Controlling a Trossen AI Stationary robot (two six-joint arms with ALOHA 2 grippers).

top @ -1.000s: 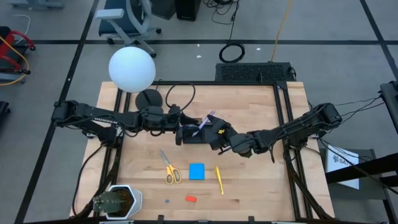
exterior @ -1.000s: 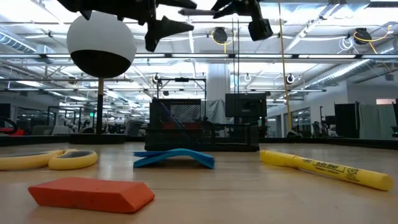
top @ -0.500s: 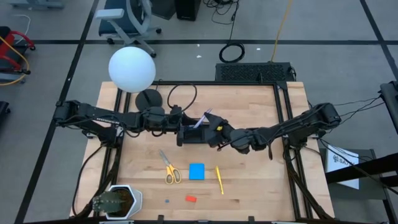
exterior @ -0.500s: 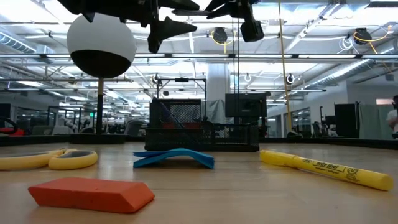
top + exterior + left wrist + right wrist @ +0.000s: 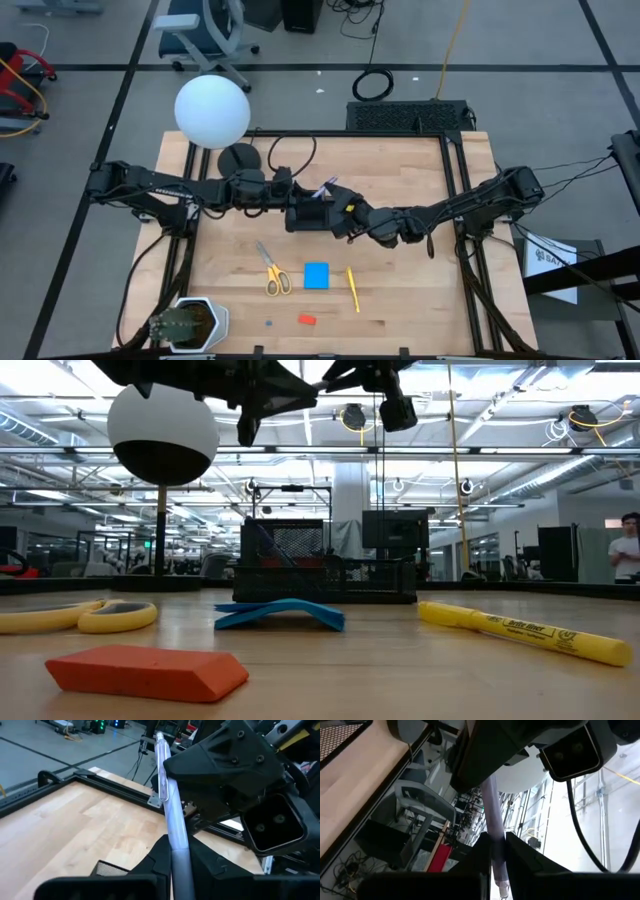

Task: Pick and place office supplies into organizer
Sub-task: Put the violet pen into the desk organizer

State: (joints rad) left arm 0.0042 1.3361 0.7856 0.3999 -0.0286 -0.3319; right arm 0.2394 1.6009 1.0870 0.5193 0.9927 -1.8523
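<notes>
A pale purple pen [image 5: 323,189] is held in the air between both grippers, above the black organizer [image 5: 325,566], which stands on the table at its middle. My left gripper [image 5: 303,206] reaches in level from the table's left and is shut on the pen. My right gripper [image 5: 338,208] comes from the right and is shut on the same pen. Yellow-handled scissors [image 5: 272,272], a blue note pad [image 5: 317,275], a yellow marker [image 5: 352,288] and a red eraser [image 5: 307,320] lie flat on the near half of the table. My left gripper pinches the pen's barrel [image 5: 178,849] between its two fingers, near the end away from the clip. It comes level from the table's left, and the pen runs on forward out of the fingers, clear of the table. My right gripper pinches the barrel [image 5: 495,836] between its two fingers, coming level from the table's right. The fingers lie across the pen, and a short end sticks out past them. The pen is lifted clear above the organizer.
A lamp with a white globe [image 5: 212,110] and a round black base [image 5: 238,158] stands at the far left, with a black cable [image 5: 290,150] looped beside it. A potted cactus [image 5: 186,322] sits at the near left corner. Bare wood lies at the near right.
My left gripper has shut its fingers on the purple pen, which my right gripper was holding all along. The pen stays in the air above the organizer.
</notes>
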